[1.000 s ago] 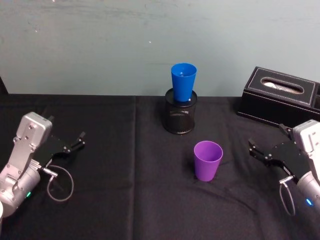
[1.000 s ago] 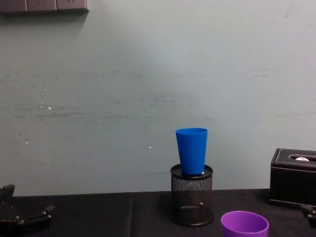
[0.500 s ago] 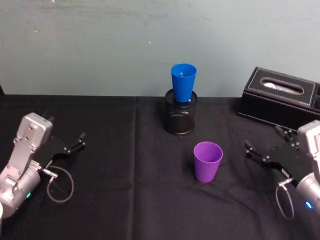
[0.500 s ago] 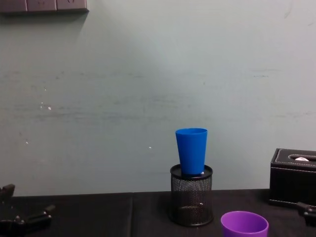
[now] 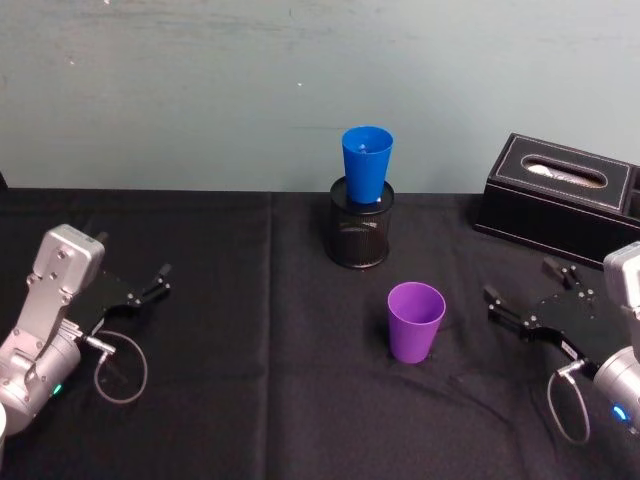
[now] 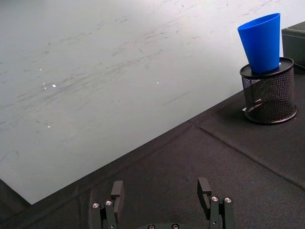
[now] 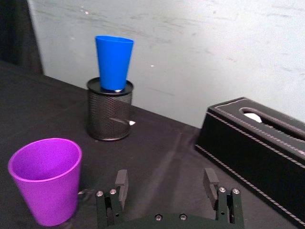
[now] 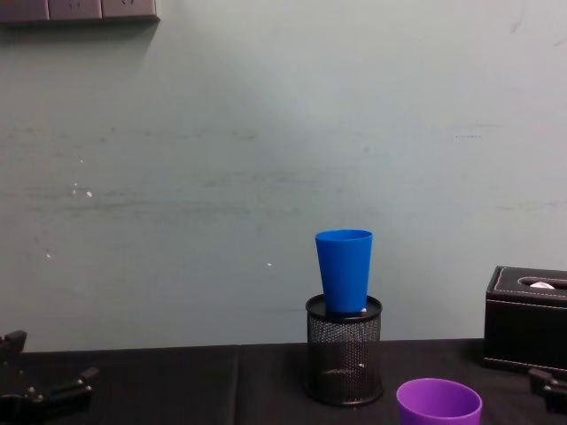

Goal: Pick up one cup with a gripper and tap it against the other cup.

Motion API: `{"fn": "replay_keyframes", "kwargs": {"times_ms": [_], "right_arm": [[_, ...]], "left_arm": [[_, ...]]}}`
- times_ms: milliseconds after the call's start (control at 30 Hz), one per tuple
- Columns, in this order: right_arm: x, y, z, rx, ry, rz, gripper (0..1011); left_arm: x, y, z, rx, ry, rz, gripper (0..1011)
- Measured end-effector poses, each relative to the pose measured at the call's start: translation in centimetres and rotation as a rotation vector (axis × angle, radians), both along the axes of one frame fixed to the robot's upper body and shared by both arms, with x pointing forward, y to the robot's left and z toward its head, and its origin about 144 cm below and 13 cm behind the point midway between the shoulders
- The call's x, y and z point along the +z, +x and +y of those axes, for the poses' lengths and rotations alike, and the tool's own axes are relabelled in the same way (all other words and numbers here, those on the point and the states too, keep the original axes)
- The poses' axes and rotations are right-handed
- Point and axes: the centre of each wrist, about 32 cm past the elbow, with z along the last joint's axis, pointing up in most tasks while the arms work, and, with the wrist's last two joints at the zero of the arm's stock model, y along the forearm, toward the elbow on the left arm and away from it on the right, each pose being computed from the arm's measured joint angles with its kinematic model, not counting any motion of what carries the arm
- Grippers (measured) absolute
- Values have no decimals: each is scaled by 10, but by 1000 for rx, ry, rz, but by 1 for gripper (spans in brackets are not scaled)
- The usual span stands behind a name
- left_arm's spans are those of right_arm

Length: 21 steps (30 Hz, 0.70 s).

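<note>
Matte blk cloth (image 5: 210, 410); tapered purple cup (image 5: 415, 321), blue cup (image 5: 366, 163)

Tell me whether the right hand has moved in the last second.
Yes. In the head view the right hand, open, has edged left toward the purple cup, which stands where it was.

The purple cup (image 5: 416, 322) is short, wide and tapered, with a rolled rim. It stands upright and empty on the black surface (image 5: 250, 400). The blue cup (image 5: 367, 165), about the same size and shape, stands upright on the flat closed top of a mesh holder (image 5: 360, 240) behind it, well apart. The black right claw (image 5: 519, 279), fingers spread, is near the purple cup's right side, not touching.
</note>
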Motion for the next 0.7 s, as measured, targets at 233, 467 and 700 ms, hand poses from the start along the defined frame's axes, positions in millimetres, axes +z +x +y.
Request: {"fn": "replay_keyframes", "kwargs": {"times_ms": [233,467,700], "right_arm": [[-2,-1,-3,76,30,30,1003],[-7,-3,-2,144,29,45,1003],[-12,-5,-2,212,35,60,1003]], "left_arm": [[0,0,0,0,0,0,1011],[0,0,0,0,0,0,1011],[0,0,0,0,0,0,1012]]}}
